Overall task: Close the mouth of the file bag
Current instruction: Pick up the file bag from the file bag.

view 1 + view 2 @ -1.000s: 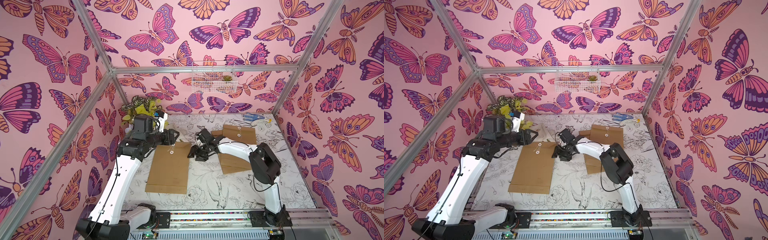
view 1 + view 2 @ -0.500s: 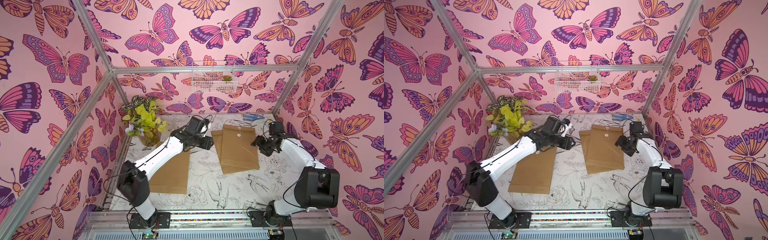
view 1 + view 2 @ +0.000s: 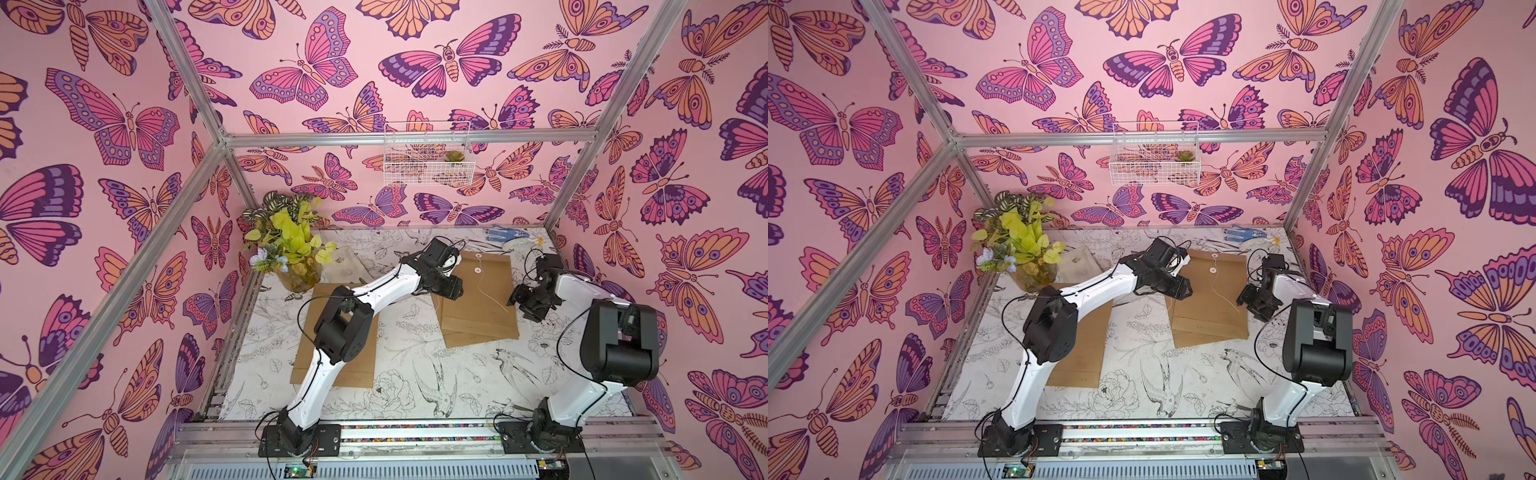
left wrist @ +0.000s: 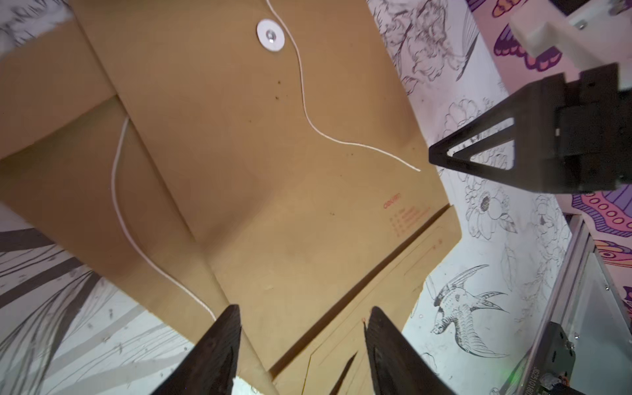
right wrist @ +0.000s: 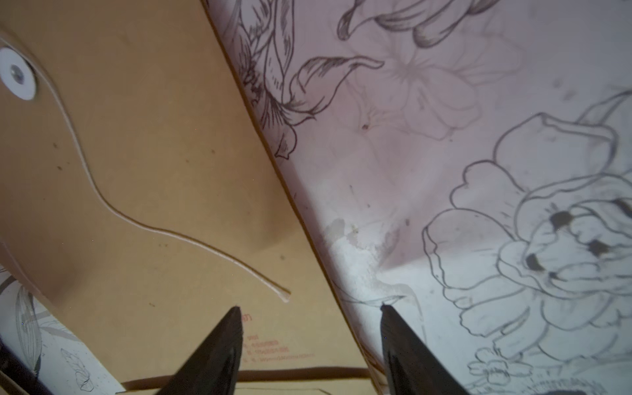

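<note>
The file bag [image 3: 478,303] is a brown envelope lying flat on another brown envelope, right of centre in both top views [image 3: 1212,299]. A white disc [image 4: 270,35] sits near its mouth, and its white string [image 4: 307,116] trails loose across the paper. My left gripper [image 3: 451,289] hangs open over the bag's left edge, with nothing between its fingertips [image 4: 302,314]. My right gripper [image 3: 521,297] stands open at the bag's right edge. In the right wrist view that edge runs between its fingers [image 5: 309,307], and the string's end [image 5: 285,295] lies just ahead of them.
A separate brown envelope [image 3: 332,370] lies under my left arm. A vase of plants [image 3: 297,274] and a pale cloth [image 3: 347,262] stand at the back left. A blue-white glove [image 3: 507,237] lies at the back right. A wire basket [image 3: 428,162] hangs on the back wall.
Both arms have swung right within the second: the left gripper from the left envelope to the bag's left edge, the right gripper from the table's middle to the bag's right edge.
</note>
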Controlling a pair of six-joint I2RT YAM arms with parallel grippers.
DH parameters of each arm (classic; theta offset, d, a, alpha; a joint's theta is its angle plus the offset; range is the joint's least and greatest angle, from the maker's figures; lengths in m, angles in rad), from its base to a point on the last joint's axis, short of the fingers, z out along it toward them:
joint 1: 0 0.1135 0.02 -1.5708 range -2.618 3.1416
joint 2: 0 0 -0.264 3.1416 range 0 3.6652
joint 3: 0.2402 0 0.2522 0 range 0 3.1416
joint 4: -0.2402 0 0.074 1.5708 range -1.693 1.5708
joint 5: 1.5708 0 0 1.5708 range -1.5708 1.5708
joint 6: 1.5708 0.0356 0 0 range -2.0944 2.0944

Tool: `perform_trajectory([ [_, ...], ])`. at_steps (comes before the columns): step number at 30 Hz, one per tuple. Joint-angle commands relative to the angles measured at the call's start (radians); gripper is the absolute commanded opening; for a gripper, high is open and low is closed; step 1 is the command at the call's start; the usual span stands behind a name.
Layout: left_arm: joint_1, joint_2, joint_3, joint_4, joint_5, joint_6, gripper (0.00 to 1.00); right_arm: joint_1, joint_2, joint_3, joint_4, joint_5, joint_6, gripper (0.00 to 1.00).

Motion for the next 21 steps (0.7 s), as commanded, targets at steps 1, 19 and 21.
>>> perform_trajectory([
  [1,0.005,0.055,0.038,-0.008,0.059,-0.010,0.59,-0.003,0.023,-0.020,0.029,-0.050,-0.019,0.64],
  [19,0.031,0.180,-0.023,-0.010,0.116,0.001,0.35,-0.007,-0.119,-0.110,0.187,-0.393,0.005,0.63],
  [21,0.035,0.178,-0.028,-0.019,0.107,0.006,0.35,-0.007,-0.123,-0.133,0.228,-0.446,0.026,0.62],
])
